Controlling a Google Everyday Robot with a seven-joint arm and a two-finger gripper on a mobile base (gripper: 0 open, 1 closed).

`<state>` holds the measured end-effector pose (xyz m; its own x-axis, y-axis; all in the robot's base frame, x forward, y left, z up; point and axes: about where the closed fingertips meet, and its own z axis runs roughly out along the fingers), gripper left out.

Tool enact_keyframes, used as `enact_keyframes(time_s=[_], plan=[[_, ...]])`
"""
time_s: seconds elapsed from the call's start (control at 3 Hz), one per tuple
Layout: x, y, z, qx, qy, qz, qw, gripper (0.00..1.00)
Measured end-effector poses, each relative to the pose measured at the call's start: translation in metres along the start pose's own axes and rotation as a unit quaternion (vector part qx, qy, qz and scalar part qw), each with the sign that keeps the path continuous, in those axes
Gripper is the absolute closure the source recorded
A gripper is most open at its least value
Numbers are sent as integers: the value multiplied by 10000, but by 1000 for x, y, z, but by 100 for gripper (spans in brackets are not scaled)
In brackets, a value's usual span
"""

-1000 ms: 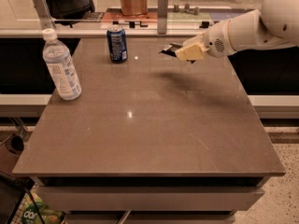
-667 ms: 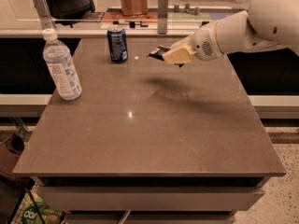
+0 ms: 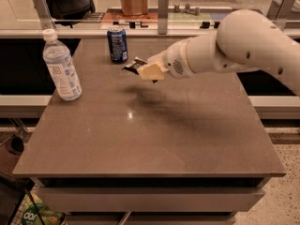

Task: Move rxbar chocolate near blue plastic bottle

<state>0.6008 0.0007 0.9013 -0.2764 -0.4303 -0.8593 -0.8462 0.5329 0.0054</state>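
End effector (image 3: 143,70) nearer can (image 3: 117,43) (bar (image 3: 133,65), seemingly)

The brown tabletop (image 3: 154,139) carries two things. The blue plastic bottle (image 3: 61,64) stands upright near the left edge, toward the far left corner. A dark-blue soda can (image 3: 117,43) stands near the far edge, left of its middle. The gripper (image 3: 142,69) hangs above the far half, seemingly clamping the rxbar chocolate (image 3: 132,65).
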Motion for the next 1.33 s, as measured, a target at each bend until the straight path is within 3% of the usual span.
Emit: enact_keyframes(time_s=[0.67, 1.33], plan=[[3, 82, 33, -232, -194, 14, 9995, 100], [3, 142, 74, -575, -188, -125, 9981, 100]])
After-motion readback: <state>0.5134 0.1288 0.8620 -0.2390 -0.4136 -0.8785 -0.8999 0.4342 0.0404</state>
